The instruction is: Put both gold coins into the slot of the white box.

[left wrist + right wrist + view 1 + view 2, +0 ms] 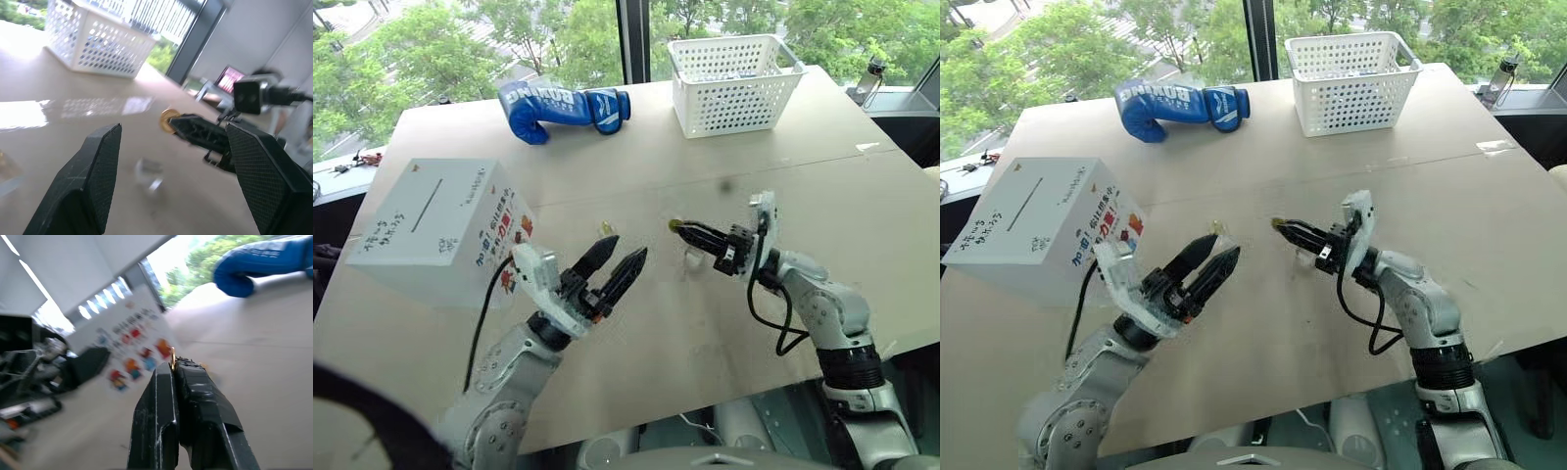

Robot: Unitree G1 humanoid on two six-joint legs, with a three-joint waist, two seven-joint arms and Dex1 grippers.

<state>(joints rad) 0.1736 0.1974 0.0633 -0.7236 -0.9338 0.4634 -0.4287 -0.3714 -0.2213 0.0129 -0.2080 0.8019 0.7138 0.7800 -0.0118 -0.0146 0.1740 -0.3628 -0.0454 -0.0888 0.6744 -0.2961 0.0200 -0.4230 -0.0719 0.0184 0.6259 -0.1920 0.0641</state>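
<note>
The right gripper [678, 227] is closed tight on one gold coin [168, 120]. Only the edge of the coin is between the fingertips, and most of it sticks out past them, lifted above the table [862, 225]. The left gripper [618, 257] is wide open and holds nothing; it hangs over the table just beside the right one. The second coin [606, 229] stands upright on the table close in front of the left fingers. The white box [440, 220] stands at the left side of the table, and the slot [427, 205] is a thin dark line on its top face, well apart from both grippers.

The main danger, I think, is the small grip. The coin is held only by its rim, so a quick swing toward the box, or a touch against the box edge, can turn it or make it slip out. If it falls, it may roll off the table.

The slot is also narrow. The coin must come to it edge-first and along the line of the slot; if it is a little turned, it will only knock on the cardboard.

The open left gripper is near the second coin and can push it away by accident. The two arms are close together and may also bump.
</note>
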